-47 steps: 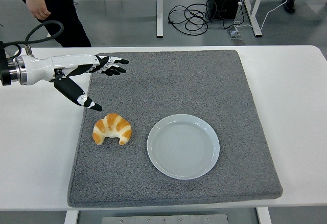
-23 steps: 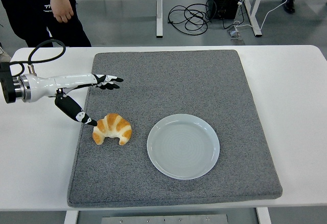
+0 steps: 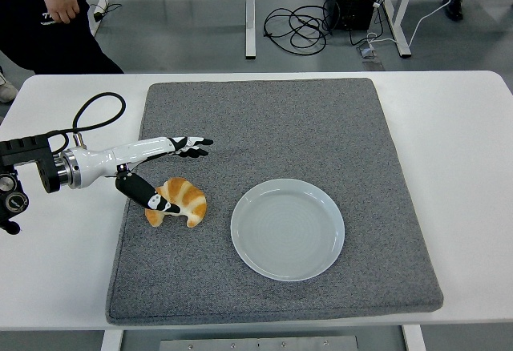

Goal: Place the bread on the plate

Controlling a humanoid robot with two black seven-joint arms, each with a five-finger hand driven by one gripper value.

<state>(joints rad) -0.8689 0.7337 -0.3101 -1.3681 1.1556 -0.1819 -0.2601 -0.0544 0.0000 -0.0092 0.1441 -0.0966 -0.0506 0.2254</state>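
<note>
One robot hand is in your view, the left. Largest first, everything placed off the grey mat.

White surface (image 3: 465, 167) carries the grey mat (image 3: 321, 127), which covers most of its middle; bare white shows left, right and behind the mat.

Person (image 3: 48, 14) stands behind the mat's far-left corner, off the surface, in dark clothes, one hand hanging.

Left arm (image 3: 96, 160) comes in from the left of the mat, white forearm, with a black cable (image 3: 96, 106) looping up from its wrist.

Plate (image 3: 287, 228), pale and round, sits on the mat's near half, about centre, nothing on it.

Left robot hand (image 3: 164, 176) is over the mat's left edge. You can see the fingers (image 3: 191, 147) stretched out flat and pointing right, clear of the bread, above it in the picture. The thumb (image 3: 148, 199) angles down and its tip is over the bread's middle. So the hand is spread, thumb over the bread, nothing gripped.

Bread (image 3: 178, 203) is a croissant on the mat near its left edge, left of the plate and apart from it, not on the plate.

Cables (image 3: 300, 26) lie on the floor beyond the mat's far edge.
</note>
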